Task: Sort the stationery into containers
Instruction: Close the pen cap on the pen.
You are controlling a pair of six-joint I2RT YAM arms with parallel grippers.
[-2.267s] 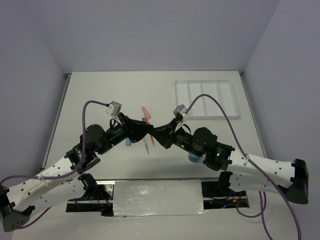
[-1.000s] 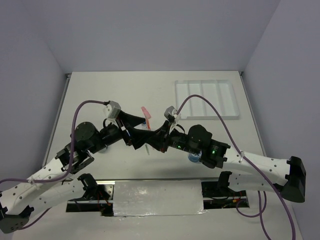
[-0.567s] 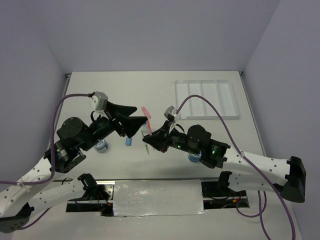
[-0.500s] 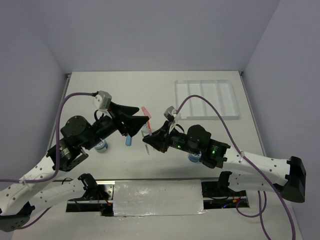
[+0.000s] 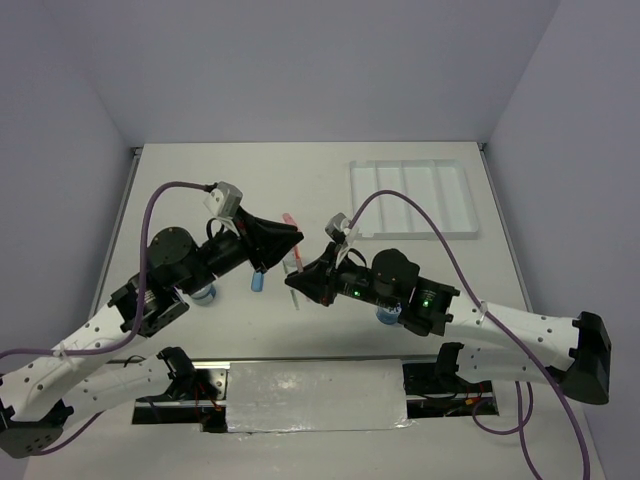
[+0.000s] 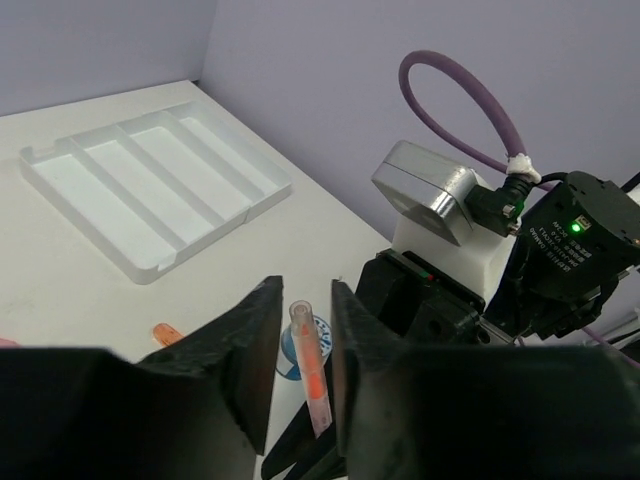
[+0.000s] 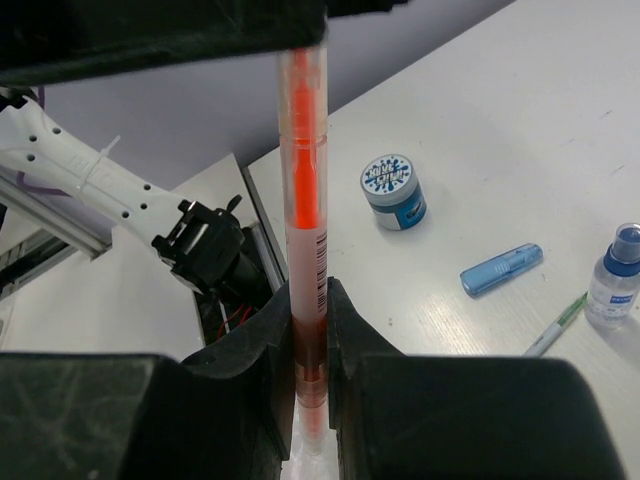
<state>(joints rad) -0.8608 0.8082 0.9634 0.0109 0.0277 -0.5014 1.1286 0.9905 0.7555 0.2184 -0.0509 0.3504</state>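
Table point(image 5: 220, 190): white, with the tray point(image 5: 412, 198) at far right, all four compartments bare. The arms meet mid-table, above the surface. Right gripper point(image 7: 308, 335) is clamped on the lower barrel of the orange pen point(image 7: 305, 180), holding it clear of the table. Left gripper point(image 6: 305, 330) is set narrow round the pen's other end, with slim gaps either side, so it has no grip. Loose on the table: lidded jars, bottle point(image 7: 618, 272), blue capsule point(image 7: 502, 270). Judged step: pen handover between arms, direction uncertain; nothing sorted yet. Next: if the left takes it, its fingers must close before the right lets go. Otherwise the left backs clear and the right carries to the tray.
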